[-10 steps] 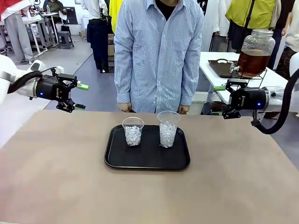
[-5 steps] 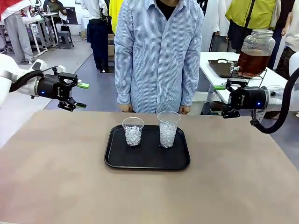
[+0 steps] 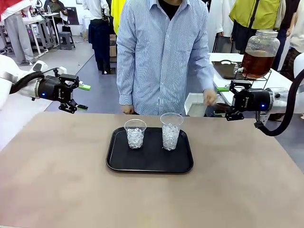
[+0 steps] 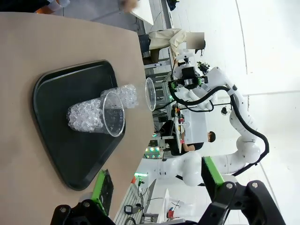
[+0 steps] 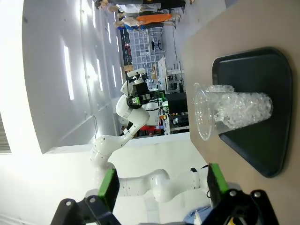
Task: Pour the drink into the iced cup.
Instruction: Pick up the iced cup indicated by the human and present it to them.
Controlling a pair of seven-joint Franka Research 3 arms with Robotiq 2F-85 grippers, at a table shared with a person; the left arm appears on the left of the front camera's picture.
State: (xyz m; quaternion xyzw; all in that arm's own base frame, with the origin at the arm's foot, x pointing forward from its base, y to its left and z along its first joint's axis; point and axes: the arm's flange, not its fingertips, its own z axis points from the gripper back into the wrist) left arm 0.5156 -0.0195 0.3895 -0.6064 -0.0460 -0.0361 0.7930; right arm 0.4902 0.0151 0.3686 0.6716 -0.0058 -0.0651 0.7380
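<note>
Two clear iced cups stand on a black tray point(image 3: 114, 164): a shorter one point(image 3: 135, 134) on the left and a taller one point(image 3: 170, 131) on the right, both partly filled with white ice. The amber-brown drink point(image 3: 257, 62) sits in a big glass jar on a side table at the back right. My left gripper point(image 3: 82, 98) hangs open above the table's far left corner. My right gripper point(image 3: 225, 102) hangs open off the far right edge. In the left wrist view the open fingers point(image 4: 101, 188) face the cups point(image 4: 93, 115). The right wrist view looks along its fingers point(image 5: 215, 181) at the cups point(image 5: 236, 109).
A person in a striped shirt stands at the far edge behind the tray, one hand point(image 3: 209, 97) reaching out near my right gripper. A white side table point(image 3: 223, 80) with a dark tray stands at the back right. Bare brown tabletop point(image 3: 57, 180) surrounds the tray.
The person's hand on the picture's right has lifted from the table edge and swung out toward the side table. Both my grippers stayed put.
</note>
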